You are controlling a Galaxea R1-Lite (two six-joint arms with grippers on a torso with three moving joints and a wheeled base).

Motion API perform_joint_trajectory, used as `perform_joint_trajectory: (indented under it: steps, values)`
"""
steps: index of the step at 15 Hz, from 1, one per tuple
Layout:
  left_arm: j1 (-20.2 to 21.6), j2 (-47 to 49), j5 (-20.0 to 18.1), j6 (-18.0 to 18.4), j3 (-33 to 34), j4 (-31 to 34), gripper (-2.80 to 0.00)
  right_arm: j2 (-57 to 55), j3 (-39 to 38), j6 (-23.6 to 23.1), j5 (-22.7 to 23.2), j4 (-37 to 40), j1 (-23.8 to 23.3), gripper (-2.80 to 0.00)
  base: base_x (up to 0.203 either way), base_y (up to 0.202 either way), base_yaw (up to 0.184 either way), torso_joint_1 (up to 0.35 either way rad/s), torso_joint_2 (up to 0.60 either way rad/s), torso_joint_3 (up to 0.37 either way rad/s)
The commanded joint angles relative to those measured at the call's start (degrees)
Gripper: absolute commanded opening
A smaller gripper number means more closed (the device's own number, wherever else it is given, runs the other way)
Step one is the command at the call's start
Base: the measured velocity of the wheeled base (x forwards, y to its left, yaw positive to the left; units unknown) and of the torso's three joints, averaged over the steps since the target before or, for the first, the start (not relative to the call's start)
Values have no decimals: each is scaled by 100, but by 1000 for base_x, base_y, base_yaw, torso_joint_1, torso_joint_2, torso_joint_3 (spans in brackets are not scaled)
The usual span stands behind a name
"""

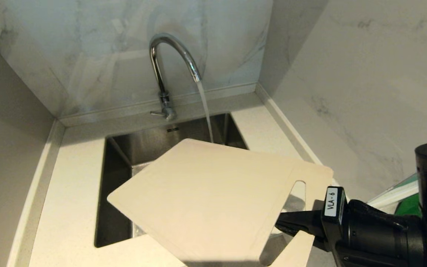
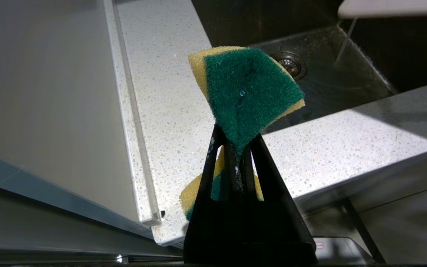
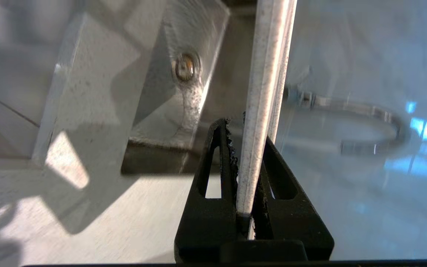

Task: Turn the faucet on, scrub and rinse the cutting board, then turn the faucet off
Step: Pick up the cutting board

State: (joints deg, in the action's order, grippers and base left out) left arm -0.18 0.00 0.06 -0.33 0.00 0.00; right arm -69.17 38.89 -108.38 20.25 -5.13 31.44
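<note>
Marble-look wall panels close in a corner where a pale speckled counter (image 1: 69,193) surrounds a dark steel sink (image 1: 117,174). At the back edge of the sink stands the faucet (image 1: 169,55), its chrome gooseneck arching forward, its small lever (image 1: 157,113) pointing off to one side at the base, and a thin stream of water (image 1: 205,111) falling from the spout into the sink. Over the sink, the cutting board (image 1: 206,200) is held up off the counter, turned cornerwise, so that its far corner lies just in front of the water stream; whether the water touches it cannot be told. Its handle slot (image 1: 294,196) sits at the end away from the faucet. The right end effector (image 3: 248,174) is clenched on the board's edge at that handle end, one finger on each face, seen edge-on in the right wrist view. The left end effector (image 2: 235,148) is clamped tight on a yellow-and-green sponge (image 2: 247,92), the green scouring side bent toward the camera, and it hangs over the counter just beside the sink, whose drain (image 2: 291,63) shows beyond the sponge. A green object (image 1: 408,204) peeks out near the board's handle end, mostly hidden by the right arm.
</note>
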Motion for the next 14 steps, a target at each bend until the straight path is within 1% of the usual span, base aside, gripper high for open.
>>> perform_joint_trajectory:
  steps: [1,2,4,5,6,8,10,12,14]
  values:
    - [1,0,2,-2,9,0,-280,-354,281,-563,107,322,-11,-280,0,0,0,0,0,0]
    - [1,0,2,-2,9,0,-280,-445,428,-845,115,489,-19,-280,0,0,0,0,0,0]
    - [1,0,2,-2,9,0,-280,-789,946,-1651,125,1044,-64,-280,0,0,0,0,0,0]
    - [1,0,2,-2,9,0,-280,-945,1180,-1937,123,1306,-122,-280,0,0,0,0,0,0]
    - [1,0,2,-2,9,0,-280,-1166,1460,-2315,121,1599,-300,-280,0,0,0,0,0,0]
    - [1,0,2,-2,9,0,-280,-1494,1822,-2823,120,1870,-610,-280,0,0,0,0,0,0]
    - [1,0,2,-2,9,0,-280,-1790,2119,-3149,82,1954,-752,-280,0,0,0,0,0,0]
    - [1,0,2,-2,9,0,-280,-2022,2408,-3348,34,1970,-824,-280,0,0,0,0,0,0]
    - [1,0,2,-2,9,0,-280,-2159,2531,-3406,-35,1958,-841,-280,0,0,0,0,0,0]
